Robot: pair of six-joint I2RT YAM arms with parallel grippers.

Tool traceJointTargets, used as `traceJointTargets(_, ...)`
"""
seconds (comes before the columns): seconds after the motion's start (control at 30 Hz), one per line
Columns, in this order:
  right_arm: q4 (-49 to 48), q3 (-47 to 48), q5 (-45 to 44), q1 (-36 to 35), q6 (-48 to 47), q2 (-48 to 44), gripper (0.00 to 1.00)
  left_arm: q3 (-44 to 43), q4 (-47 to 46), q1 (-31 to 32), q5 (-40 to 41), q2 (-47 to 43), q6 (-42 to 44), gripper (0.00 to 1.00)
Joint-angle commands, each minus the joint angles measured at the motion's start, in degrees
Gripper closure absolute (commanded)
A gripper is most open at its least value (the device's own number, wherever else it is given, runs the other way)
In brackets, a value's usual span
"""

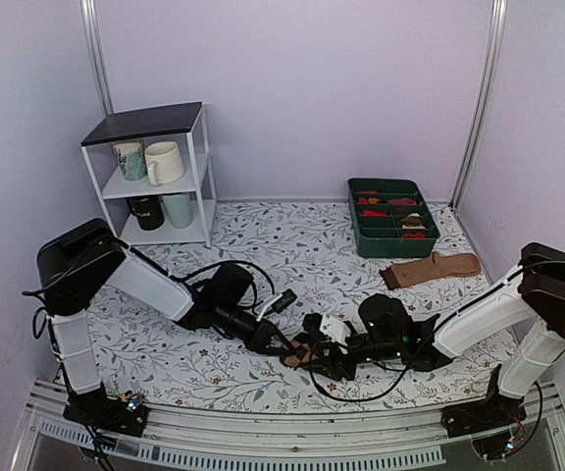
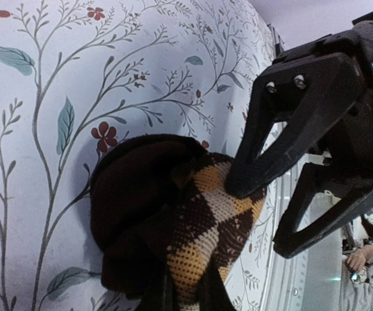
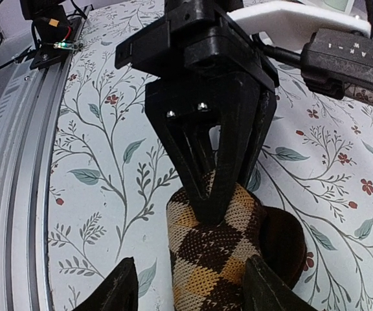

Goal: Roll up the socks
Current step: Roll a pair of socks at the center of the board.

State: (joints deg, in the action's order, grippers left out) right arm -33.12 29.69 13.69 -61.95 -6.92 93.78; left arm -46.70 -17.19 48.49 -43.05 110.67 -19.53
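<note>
The left gripper (image 3: 214,201) is pinched shut on the top fold of the socks (image 3: 206,259), a loose argyle roll lying on the floral table (image 3: 102,168) near its front edge, while the right gripper (image 2: 262,219) straddles it with jaws parted, so any tug before they close could unwind the roll.

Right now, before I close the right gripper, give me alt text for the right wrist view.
The left gripper reaches down from the top of the frame and pinches the bunched argyle socks, which lie on the floral tablecloth. The right gripper straddles the bundle from the bottom edge, its jaws open and not yet closed on it.
</note>
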Motion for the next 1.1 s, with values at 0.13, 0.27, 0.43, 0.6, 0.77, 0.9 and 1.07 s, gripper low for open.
traceJointTargets(0.13, 0.66, 0.46, 2.13, -0.36, 3.4, 4.79, 0.49, 3.63, 11.65, -1.33, 10.35, 4.83, 1.09, 1.0)
traceJointTargets(0.27, 2.25, -0.27, 2.12, -0.38, 4.68, 5.99, 0.49, 3.63, 11.66, -1.35, 10.5, 4.64, 1.23, 1.0)
traceJointTargets(0.43, 4.79, -0.62, 1.0, -0.62, 5.45, 7.83, 0.54, 3.71, 11.01, -1.28, 10.53, 4.9, 1.08, 1.0)
traceJointTargets(0.6, 8.13, 0.92, 0.92, -0.61, 6.53, 10.3, 0.76, 3.78, 10.23, -1.34, 11.34, 4.02, 0.97, 0.94)
traceJointTargets(0.77, 13.2, 3.29, 0.64, -0.48, 10.04, 14.54, 0.85, 3.61, 8.05, -1.36, 11.84, -0.02, 1.71, 0.83)
traceJointTargets(0.9, 16.06, 4.14, -0.27, -0.24, 13.75, 16.43, 0.86, 3.49, 3.44, -1.34, 11.16, -4.0, 2.67, 0.62)
traceJointTargets(1.07, 18.6, 4.16, -0.18, 0.25, 16.2, 16.88, 0.86, 5.5, -2.52, -1.36, 10.39, -8.51, 3.7, 0.53)
